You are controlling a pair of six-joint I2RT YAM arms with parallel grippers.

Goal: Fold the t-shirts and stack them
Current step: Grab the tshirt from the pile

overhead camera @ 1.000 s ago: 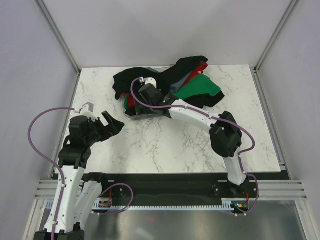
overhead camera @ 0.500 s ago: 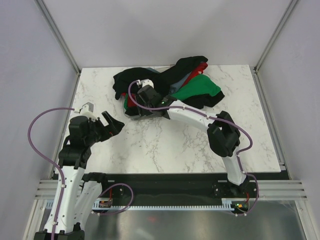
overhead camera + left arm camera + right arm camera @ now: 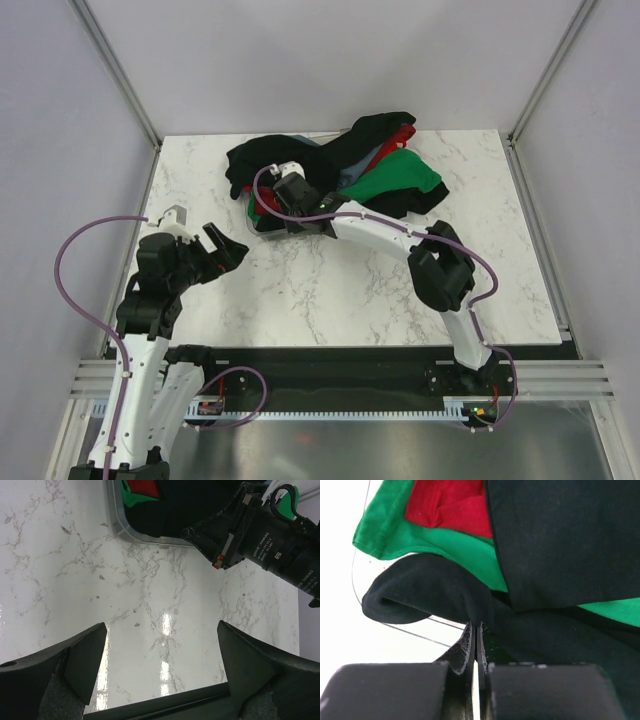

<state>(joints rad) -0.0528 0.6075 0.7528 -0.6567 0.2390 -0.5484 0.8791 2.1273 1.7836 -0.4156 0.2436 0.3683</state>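
The t-shirts lie in a heap at the back of the table: black ones, a bright green one, a red one and a grey-blue one. My right gripper reaches into the heap's near left side. In the right wrist view it is shut on a folded edge of a black t-shirt, below green and red cloth. My left gripper hovers open over bare marble, apart from the heap; nothing lies between its fingers.
A clear plastic tray holds the near left part of the heap; its rim shows under the black cloth. The right arm's wrist crosses the left wrist view's upper right. Metal frame posts flank the marble table.
The right gripper has pushed slightly farther left into the heap and its jaws have gone from open to shut on the black cloth. The left arm has stayed still.
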